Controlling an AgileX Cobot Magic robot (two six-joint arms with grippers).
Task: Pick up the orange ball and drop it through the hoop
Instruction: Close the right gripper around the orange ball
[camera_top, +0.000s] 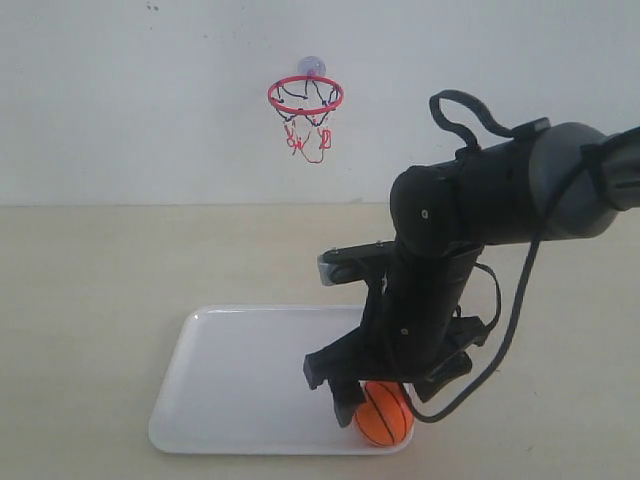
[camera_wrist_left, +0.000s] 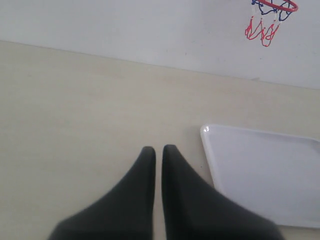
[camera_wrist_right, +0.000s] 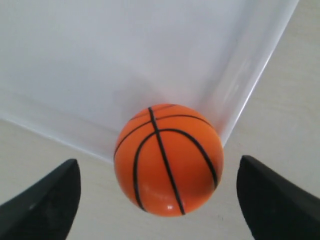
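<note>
Outside, my right claw hangs over the small orange black-seamed ball in a corner of the white plastic tray by the bench near edge. Left wrist: left claw together, idle. Right wrist: fingers spread astride it; off-centre closing could squirt it away.

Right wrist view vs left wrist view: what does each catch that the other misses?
Right wrist only: the orange ball at a corner of the white tray, between the fingers of the open right gripper. Left wrist only: the hoop up on the wall, and the left gripper, shut, over the table. Both: the white tray and the table surface.
</note>
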